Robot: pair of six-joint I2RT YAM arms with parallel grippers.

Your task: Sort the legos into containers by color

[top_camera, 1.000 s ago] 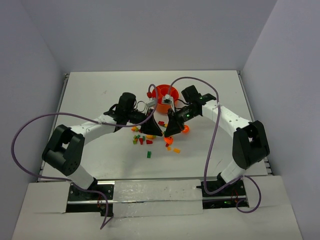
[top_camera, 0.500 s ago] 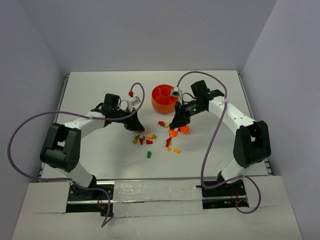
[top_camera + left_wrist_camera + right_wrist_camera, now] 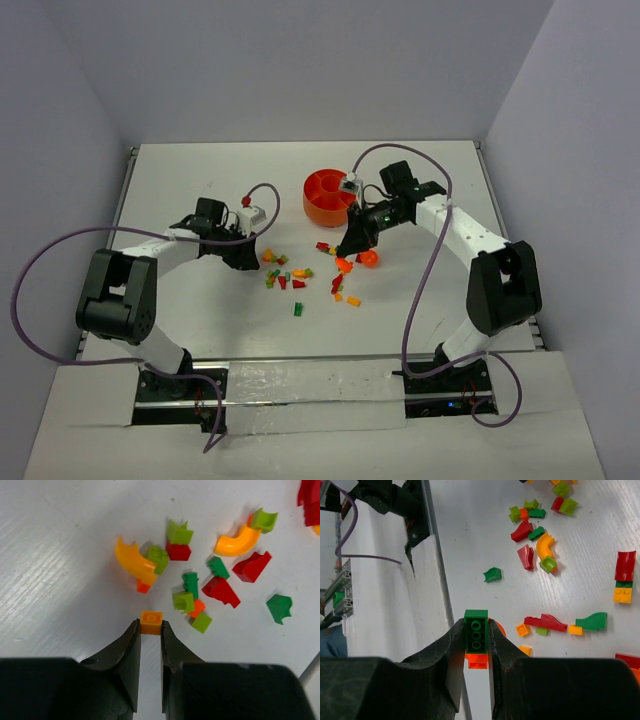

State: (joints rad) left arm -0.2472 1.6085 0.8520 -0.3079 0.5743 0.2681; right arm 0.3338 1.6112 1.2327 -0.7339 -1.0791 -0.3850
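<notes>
Small plastic legos [image 3: 297, 309] in red, green, orange and yellow lie scattered on the white bench [image 3: 200, 180], between the two arms. A round orange plastic bowl with inner dividing walls [image 3: 318, 210] stands just beyond the scatter.

The left pincer [image 3: 150, 630] is at the scatter's left edge, nearly closed, and pinches a small square orange brick [image 3: 151, 618] at its tips. The right pincer [image 3: 476, 637] is between scatter and bowl and clamps a dark green oblong brick [image 3: 476, 629]. An orange piece [image 3: 478, 661] shows beneath it, and whether the two are joined cannot be told.

This looks like the putting-down step for the left brick, with both bricks gripped. Next, the left arm probably needs to let go of its brick here, and the right arm to carry its own over the bowl and release it above the compartment for that colour without crossing the other arm.
</notes>
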